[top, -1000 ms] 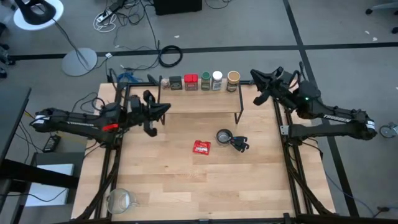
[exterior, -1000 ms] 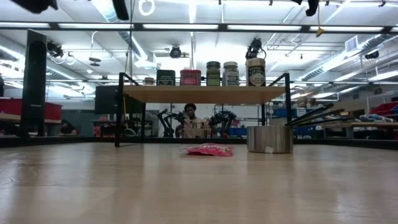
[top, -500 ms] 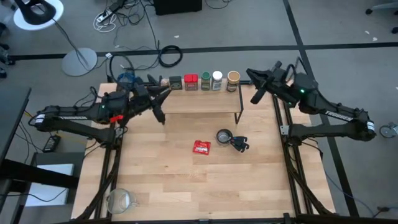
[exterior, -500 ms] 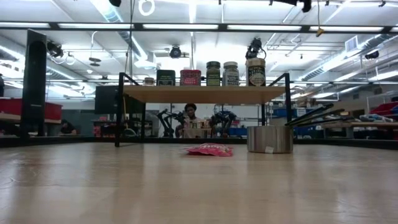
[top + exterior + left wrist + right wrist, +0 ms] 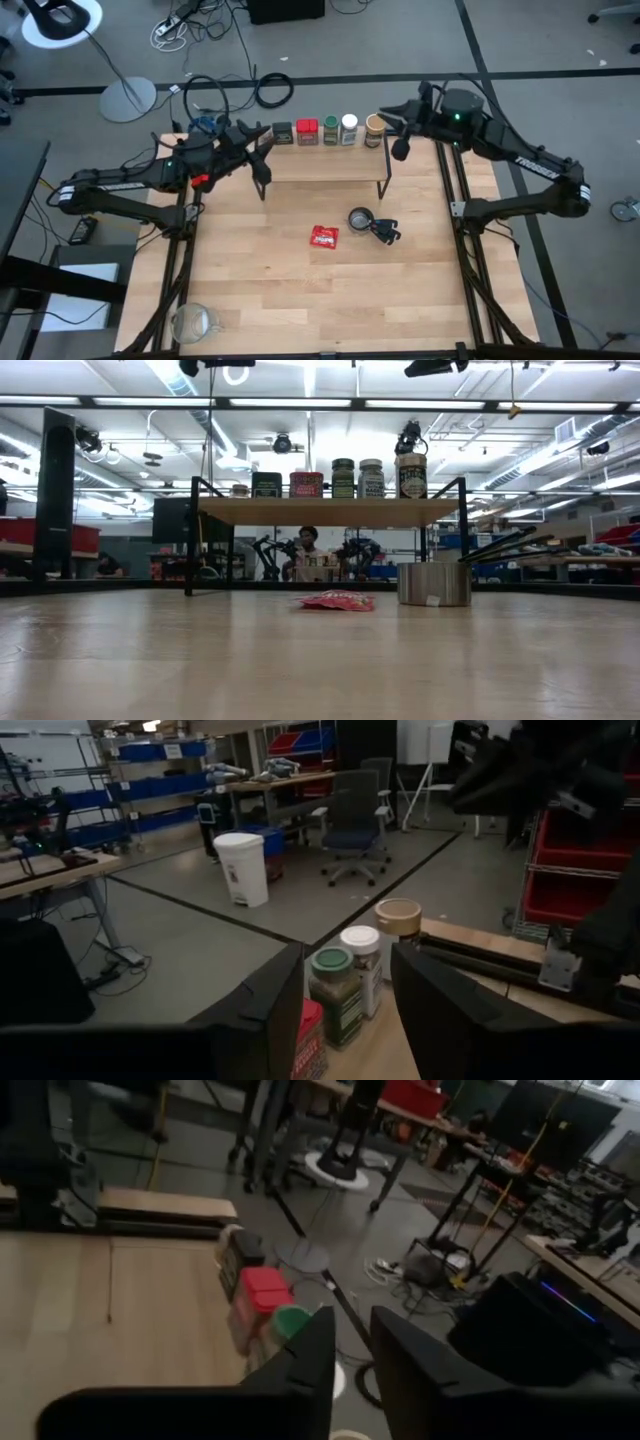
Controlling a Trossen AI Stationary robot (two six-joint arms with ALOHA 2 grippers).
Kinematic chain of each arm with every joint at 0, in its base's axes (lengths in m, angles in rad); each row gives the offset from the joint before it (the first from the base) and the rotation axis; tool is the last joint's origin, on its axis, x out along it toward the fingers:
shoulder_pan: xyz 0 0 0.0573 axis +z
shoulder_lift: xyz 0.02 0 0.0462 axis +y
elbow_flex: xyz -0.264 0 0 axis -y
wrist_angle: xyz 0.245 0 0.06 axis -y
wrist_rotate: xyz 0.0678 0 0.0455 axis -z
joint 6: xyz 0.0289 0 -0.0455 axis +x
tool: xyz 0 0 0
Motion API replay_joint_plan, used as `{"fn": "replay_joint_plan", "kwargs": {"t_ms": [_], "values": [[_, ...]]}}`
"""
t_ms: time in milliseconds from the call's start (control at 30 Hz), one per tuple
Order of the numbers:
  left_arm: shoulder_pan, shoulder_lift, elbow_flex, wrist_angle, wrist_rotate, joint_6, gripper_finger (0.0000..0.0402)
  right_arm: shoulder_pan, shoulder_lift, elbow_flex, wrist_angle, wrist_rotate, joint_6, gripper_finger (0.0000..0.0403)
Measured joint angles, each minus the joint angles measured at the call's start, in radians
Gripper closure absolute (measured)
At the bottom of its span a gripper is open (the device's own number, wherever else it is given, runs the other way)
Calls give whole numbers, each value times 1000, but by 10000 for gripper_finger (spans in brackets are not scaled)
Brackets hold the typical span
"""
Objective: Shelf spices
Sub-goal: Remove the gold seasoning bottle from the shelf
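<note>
The spices stand in a row on the shelf's wooden top (image 5: 320, 162): dark square tin (image 5: 283, 132), red tin (image 5: 307, 131), green jar (image 5: 330, 130), white-capped jar (image 5: 348, 128) and tan-lidded jar (image 5: 375, 127). They also show in the low view, from the dark tin (image 5: 266, 484) to the tan-lidded jar (image 5: 411, 474). My left gripper (image 5: 262, 137) is open and empty, in the air by the shelf's left end, looking along the row (image 5: 347, 970). My right gripper (image 5: 397, 128) is open and empty by the shelf's right end (image 5: 352, 1330).
A flat red packet (image 5: 324, 236) and a round metal cup with a black handle (image 5: 362, 219) lie on the tabletop in front of the shelf. A glass jar (image 5: 192, 322) stands at the near left corner. The shelf's black legs (image 5: 384, 178) stand at its ends.
My left gripper has gone toward the table's far edge, up to the shelf's left end. My right gripper has swung leftward toward the shelf's right end and turned to face along the row. The spices have stayed where they were.
</note>
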Motion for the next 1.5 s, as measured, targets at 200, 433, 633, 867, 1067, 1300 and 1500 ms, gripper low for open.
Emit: {"fn": "replay_joint_plan", "kwargs": {"t_ms": [200, 433, 633, 867, 1067, 1300, 1500], "values": [[0, -4, 0, -51, 0, 12, 243, -44, 81, 124, -137, -25, 1, 255], [0, -4, 0, -128, -1, -32, 243, -108, 153, 182, -228, -25, 9, 115], [0, -4, 0, -155, -1, -68, 243, -168, 208, 187, -272, 10, 25, 10], [0, -4, 0, -166, 5, -87, 243, -233, 273, 187, -423, -63, 57, 23], [-1, -4, 0, -166, 7, -87, 243, -264, 315, 187, -432, -179, 72, 6], [-1, -4, -1, -166, 7, -90, 243, -281, 361, 187, -424, -258, 81, 4], [-1, -4, -1, -166, 8, -90, 243, -292, 413, 187, -424, -288, 80, 6]]}}
